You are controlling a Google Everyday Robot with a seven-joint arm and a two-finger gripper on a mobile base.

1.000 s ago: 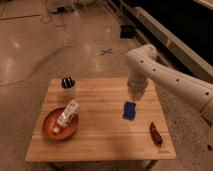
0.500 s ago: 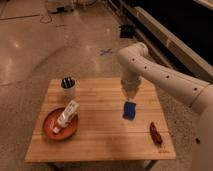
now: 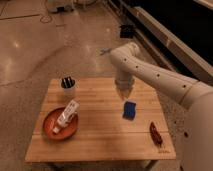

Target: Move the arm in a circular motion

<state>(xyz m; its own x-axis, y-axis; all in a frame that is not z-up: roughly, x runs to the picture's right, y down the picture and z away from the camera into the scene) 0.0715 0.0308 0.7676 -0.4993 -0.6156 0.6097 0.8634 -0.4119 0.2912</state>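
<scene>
Arm, white, reaching over wooden table; gripper above blue sponge, fingers partly open.

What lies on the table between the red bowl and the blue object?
Only bare wooden table between the red bowl and the blue object in the camera view; the partly open gripper hangs above the blue object.
</scene>
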